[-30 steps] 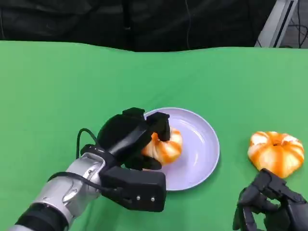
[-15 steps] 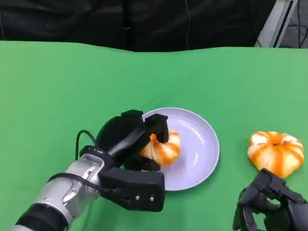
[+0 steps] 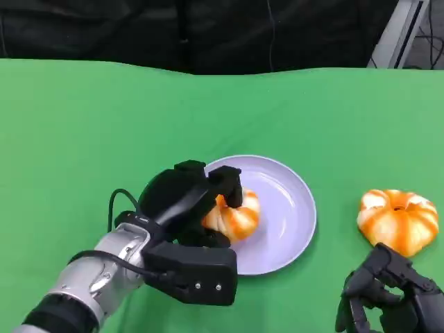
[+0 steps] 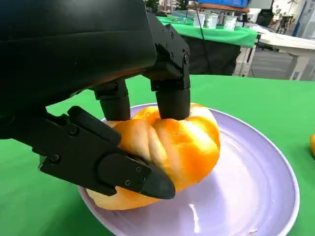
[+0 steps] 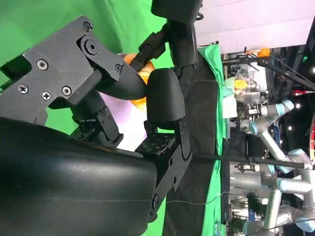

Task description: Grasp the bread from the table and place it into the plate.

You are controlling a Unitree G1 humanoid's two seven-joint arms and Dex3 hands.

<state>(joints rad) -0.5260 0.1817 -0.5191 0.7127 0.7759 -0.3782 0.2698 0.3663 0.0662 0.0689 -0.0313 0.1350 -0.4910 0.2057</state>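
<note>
My right hand (image 3: pixel 388 295) sits curled, holding nothing, at the table's (image 3: pixel 83 125) near right corner, just short of a 2nd bun (image 3: pixel 397 219). My left hand (image 3: pixel 191 201) grips the bread (image 3: pixel 236 215), which rests on the plate's (image 3: pixel 291 201) left part. I judge placing nearly done; next, spread the fingers and lift away.

left hand (image 3: pixel 189 202) with bread (image 3: pixel 236 214) edged slightly lower onto plate (image 3: pixel 291 208) (barely).
</note>
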